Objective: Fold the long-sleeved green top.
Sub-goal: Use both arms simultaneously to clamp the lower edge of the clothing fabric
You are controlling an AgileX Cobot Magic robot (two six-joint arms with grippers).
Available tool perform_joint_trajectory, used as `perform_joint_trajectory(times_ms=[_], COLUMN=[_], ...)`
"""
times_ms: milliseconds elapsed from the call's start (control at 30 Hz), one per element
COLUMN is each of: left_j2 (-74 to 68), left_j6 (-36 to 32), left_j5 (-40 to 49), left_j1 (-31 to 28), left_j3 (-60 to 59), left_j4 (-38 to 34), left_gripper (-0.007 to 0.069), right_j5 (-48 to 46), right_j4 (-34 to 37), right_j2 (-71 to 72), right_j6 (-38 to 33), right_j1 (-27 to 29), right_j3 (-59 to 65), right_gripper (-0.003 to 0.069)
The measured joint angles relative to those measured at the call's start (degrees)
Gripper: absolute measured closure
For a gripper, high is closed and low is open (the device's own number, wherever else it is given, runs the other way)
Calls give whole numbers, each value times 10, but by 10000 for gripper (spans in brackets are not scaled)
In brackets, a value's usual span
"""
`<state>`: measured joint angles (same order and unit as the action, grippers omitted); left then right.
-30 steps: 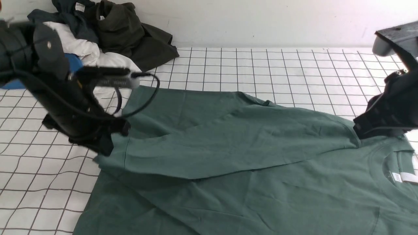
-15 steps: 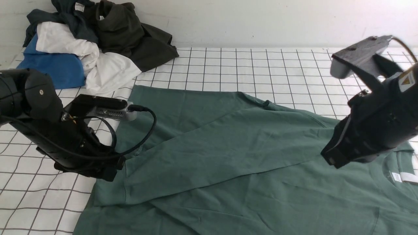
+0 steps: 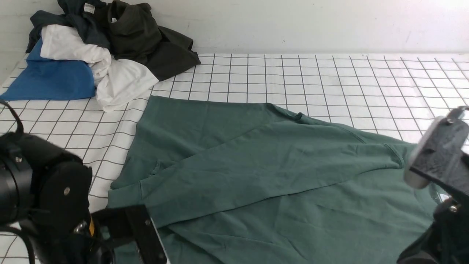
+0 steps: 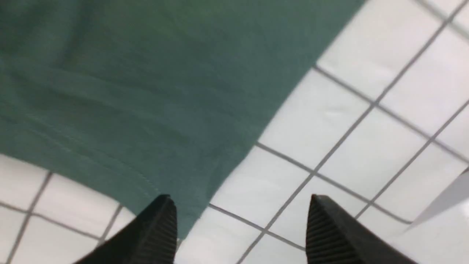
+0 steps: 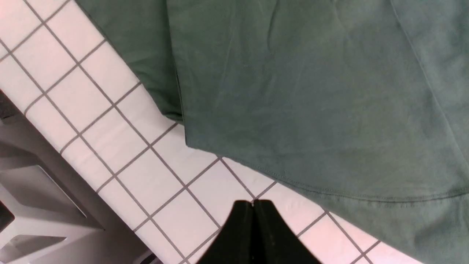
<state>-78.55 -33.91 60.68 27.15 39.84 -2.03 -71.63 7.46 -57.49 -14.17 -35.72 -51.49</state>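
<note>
Front view faces forward from between the arms. Wrist views look closely down past left claw [image 4: 240,205] and right claw [image 5: 253,207]; all share the green top [image 3: 256,165].

No txt legible in any view. Small white tag [image 3: 89,7] on the dark teal garment [image 3: 86,27], back of the clothes pile in front view: print too small & blurry to read. Thin sliver of yellow sticker [image 3: 91,226] on the left arm [image 3: 55,190], mostly hidden, can't make out any symbol or wording.
</note>
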Motion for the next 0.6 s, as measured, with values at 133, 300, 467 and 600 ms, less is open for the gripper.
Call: perform_joint_trajectory(times_ms=[133, 300, 467, 600], left_j2=[-12, -53, -56, -56], left_j6=[-30, -34, -13, -4], left_j5=[-63, -165, -170, -174], left_j1=[0, 0, 0, 0], left_j3=[-45, -81, -80, -80], left_j4=[5, 43, 57, 70], left_gripper=[188, 188, 188, 193], right_j5=[0, 0, 0, 0], right_j4=[-1, -1, -1, -1], right_j2=[29, 57, 58, 58], right_j6=[5, 9, 10, 15], right_j1=[0, 0, 0, 0], right_j3=[3, 3, 3, 4], right_gripper=[673, 673, 673, 673])
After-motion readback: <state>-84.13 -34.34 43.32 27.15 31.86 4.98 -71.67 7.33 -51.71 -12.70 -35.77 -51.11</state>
